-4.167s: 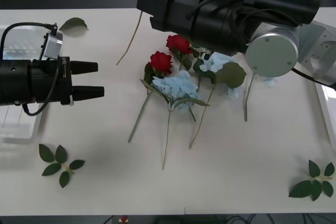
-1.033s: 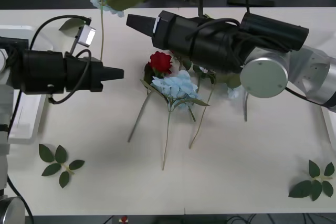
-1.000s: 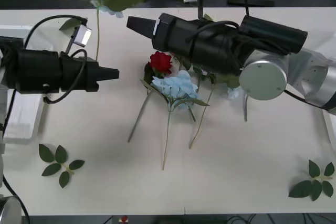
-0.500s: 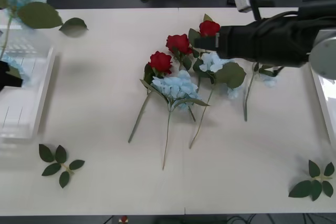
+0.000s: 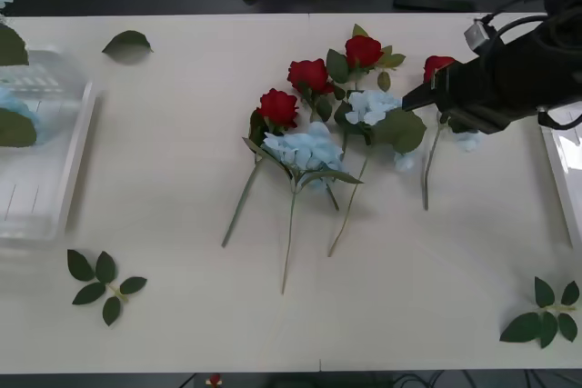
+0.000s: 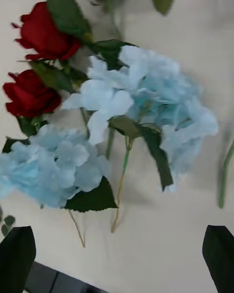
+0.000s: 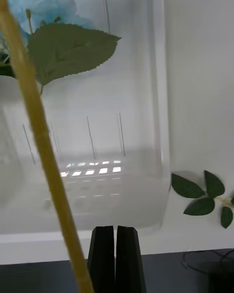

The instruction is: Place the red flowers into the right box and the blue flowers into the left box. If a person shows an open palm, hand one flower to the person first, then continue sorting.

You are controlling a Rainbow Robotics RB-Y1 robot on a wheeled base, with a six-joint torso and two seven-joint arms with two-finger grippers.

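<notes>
Three red flowers (image 5: 277, 106) (image 5: 309, 74) (image 5: 364, 49) lie mid-table, and another (image 5: 437, 64) lies by my right arm. Blue flowers (image 5: 305, 147) (image 5: 368, 106) lie among them. My right gripper (image 5: 411, 100) hovers open just right of this pile; its wrist view looks down on two blue flowers (image 6: 146, 88) (image 6: 53, 166) and red flowers (image 6: 41, 31). My left gripper (image 7: 115, 232) is shut over the left box (image 7: 161, 102), with a blue flower's stem (image 7: 34, 127) running up to its head (image 7: 44, 2). That flower's leaf (image 5: 9, 43) shows above the left box (image 5: 77, 152). The right box (image 5: 562, 165) shows by its edge.
Loose leaf sprigs lie at the front left (image 5: 102, 283), the front right (image 5: 546, 313) and the back left (image 5: 127, 41). Pale blue petals and a green leaf (image 5: 11, 126) rest inside the left box. Bare table stretches along the front edge.
My left arm has carried the blue flower left, over the left box and out of the front view. My right arm has drawn back to the right, uncovering the roses.
</notes>
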